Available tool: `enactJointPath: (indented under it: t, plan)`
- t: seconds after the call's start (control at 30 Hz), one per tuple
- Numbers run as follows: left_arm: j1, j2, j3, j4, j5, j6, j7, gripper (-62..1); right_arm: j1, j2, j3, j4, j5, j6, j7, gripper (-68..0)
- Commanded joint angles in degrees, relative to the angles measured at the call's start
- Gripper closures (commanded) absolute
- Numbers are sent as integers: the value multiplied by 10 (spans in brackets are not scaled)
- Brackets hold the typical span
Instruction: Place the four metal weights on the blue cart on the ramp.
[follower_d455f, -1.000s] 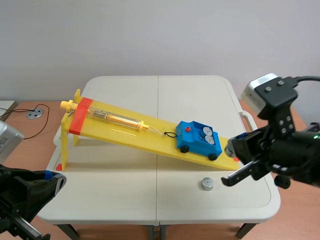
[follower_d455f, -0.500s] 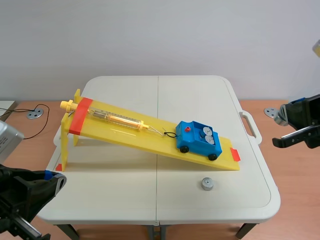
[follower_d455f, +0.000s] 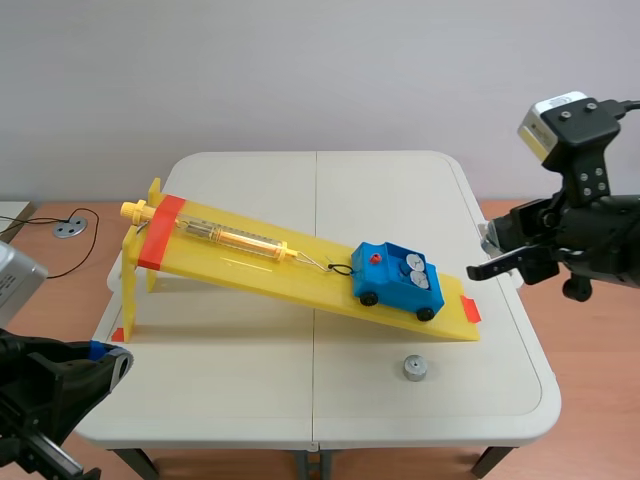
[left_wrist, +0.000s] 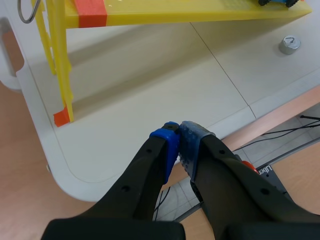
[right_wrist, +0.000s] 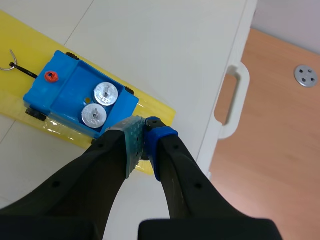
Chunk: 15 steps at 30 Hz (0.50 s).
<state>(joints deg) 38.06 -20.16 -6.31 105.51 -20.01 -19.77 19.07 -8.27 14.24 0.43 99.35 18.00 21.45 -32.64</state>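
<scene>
One loose metal weight (follower_d455f: 414, 368) lies on the table (follower_d455f: 250, 380), at six o'clock from the blue cart (follower_d455f: 397, 280), which carries two. Likely dense, rigid, smooth: pinch its round sides. Right gripper (right_wrist: 144, 127): fingers pressed together, empty.

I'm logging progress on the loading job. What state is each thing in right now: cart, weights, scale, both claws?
Blue cart: parked low on the yellow ramp, two weights in its tray.
Loose metal weight: upright on the table, not yet loaded.
Spring scale: lying on the ramp, hooked to the cart.
Left claw: shut, empty.
Right claw: shut, empty.
</scene>
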Motion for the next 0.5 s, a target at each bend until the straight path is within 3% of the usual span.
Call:
enactJointPath:
  t: [0.0,0.23,0.47]
  plan:
    - [-21,5,-5,39,-42,-21,-55,-31,62,-2,-8,36,5,-18,110,-7]
    - [-21,5,-5,39,-43,-21,-55,-31,108,-41,-53,-14,-27,-30,118,-7]
    - [-21,5,-5,39,-43,-21,-55,-31,137,-67,-89,-52,-83,-77,135,-7]
